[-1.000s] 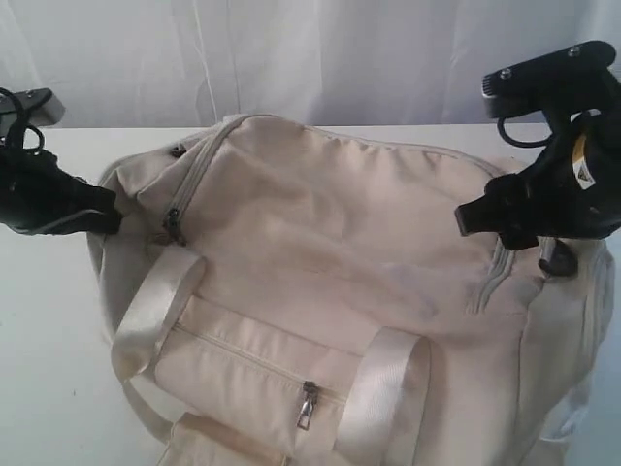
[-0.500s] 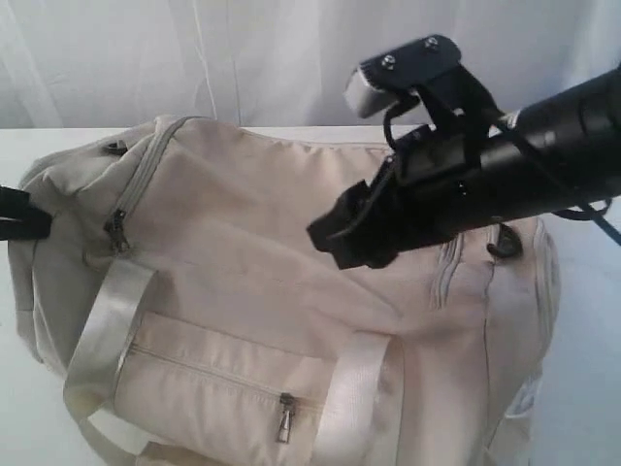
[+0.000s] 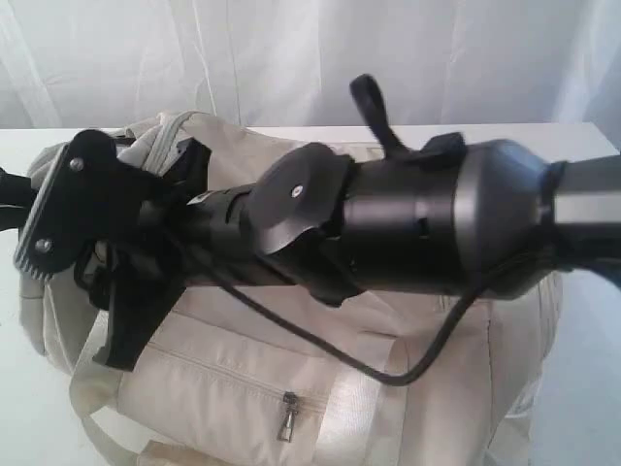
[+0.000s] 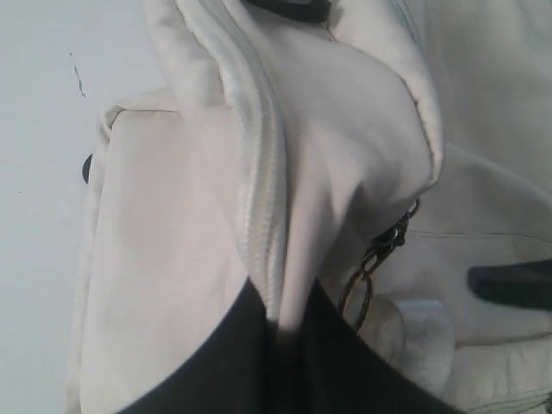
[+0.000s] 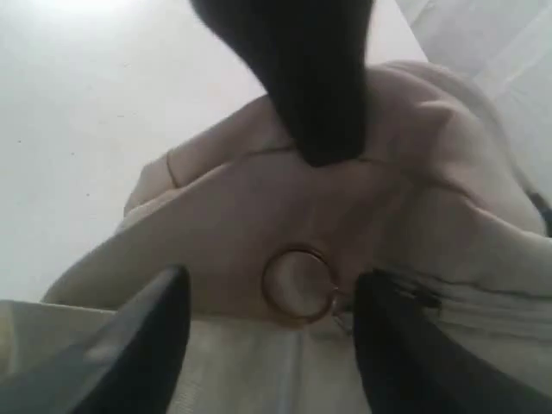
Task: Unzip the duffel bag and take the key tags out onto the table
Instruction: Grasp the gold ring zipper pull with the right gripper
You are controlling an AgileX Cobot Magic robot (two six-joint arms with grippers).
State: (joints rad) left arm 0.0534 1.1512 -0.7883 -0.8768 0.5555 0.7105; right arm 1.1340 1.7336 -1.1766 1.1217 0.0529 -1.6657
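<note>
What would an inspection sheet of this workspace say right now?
Surface: plain white table.
Job's things: cream duffel bag lies on it, and the zips that show are closed; key tags not seen.
Clutter: nothing seen.
Grippers: left gripper is shut on a fold of the bag; right gripper is open, with fingers either side of a metal ring by a zip.
Cables: black cable sags from the right arm over the bag.
Surroundings: white curtain behind.
</note>
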